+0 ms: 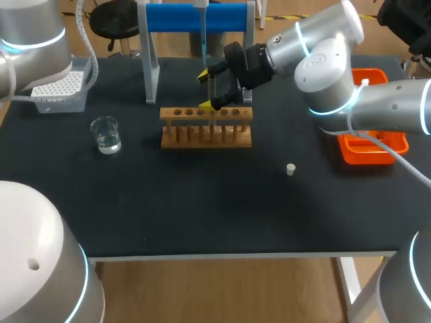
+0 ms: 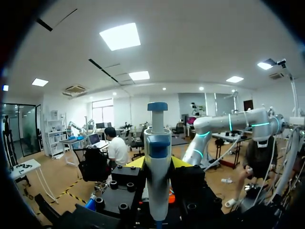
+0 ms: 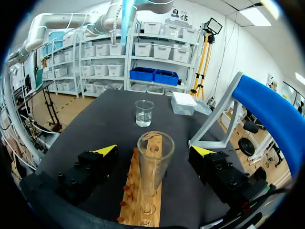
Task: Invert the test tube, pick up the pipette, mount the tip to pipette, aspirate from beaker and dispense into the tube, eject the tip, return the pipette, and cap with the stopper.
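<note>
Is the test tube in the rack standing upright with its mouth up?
Yes, upright: the test tube stands in the wooden rack, open mouth up, untouched between the open fingers of the right gripper.

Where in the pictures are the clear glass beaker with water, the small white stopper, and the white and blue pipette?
clear glass beaker (image 1: 106,133), head view, on its side wall.
small white stopper (image 1: 291,169), head view, on its middle.
white and blue pipette (image 2: 157,174), left wrist view, on its white body.
</note>
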